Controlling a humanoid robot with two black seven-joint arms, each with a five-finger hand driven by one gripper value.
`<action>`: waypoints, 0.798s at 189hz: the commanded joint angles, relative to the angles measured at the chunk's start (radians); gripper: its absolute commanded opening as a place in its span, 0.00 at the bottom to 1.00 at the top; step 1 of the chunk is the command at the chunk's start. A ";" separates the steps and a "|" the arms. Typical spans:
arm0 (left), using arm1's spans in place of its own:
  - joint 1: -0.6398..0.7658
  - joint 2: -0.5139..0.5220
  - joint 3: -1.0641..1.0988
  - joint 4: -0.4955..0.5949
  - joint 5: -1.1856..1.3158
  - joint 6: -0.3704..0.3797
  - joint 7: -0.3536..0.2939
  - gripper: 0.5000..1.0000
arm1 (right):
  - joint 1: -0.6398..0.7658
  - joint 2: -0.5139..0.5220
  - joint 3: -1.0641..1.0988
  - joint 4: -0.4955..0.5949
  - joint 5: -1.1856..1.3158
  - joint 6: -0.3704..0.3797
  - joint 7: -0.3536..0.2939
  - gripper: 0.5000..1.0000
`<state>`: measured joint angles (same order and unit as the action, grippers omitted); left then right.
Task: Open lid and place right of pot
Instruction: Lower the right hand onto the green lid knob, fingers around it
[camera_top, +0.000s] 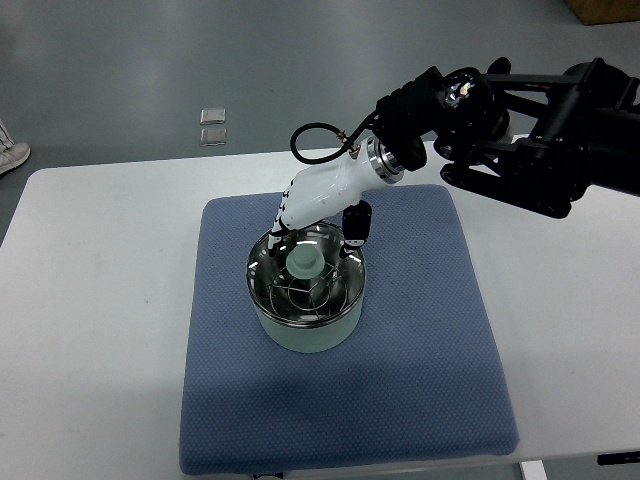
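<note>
The pot (306, 296) sits at the centre of a blue mat (420, 350) on the white worktop (100, 300), its glass lid (300, 285) still seated with the pale knob (306, 261) upright. The right robot hand (318, 232), arm entering from the 2 o'clock side, hangs just over the pot's 12 o'clock rim, dark fingers (358, 224) beside the knob; whether they touch it cannot be told, and it appears to hold nothing. The step in hand looks like the approach. Next it must close on the knob, lift straight up, then carry the lid toward 3 o'clock.
</note>
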<state>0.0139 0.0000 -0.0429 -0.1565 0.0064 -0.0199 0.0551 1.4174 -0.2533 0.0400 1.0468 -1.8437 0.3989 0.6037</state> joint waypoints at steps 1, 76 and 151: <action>0.000 0.000 0.000 0.000 0.000 0.000 0.000 1.00 | 0.002 -0.024 0.001 0.025 0.009 0.009 0.007 0.67; 0.000 0.000 0.000 0.000 0.000 0.000 0.000 1.00 | -0.043 -0.027 -0.003 0.036 0.000 -0.064 0.007 0.60; 0.000 0.000 0.000 0.000 0.000 0.000 0.000 1.00 | -0.037 -0.032 0.003 0.035 0.001 -0.068 0.007 0.48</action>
<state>0.0136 0.0000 -0.0425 -0.1565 0.0064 -0.0199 0.0554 1.3782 -0.2853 0.0393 1.0817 -1.8446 0.3315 0.6109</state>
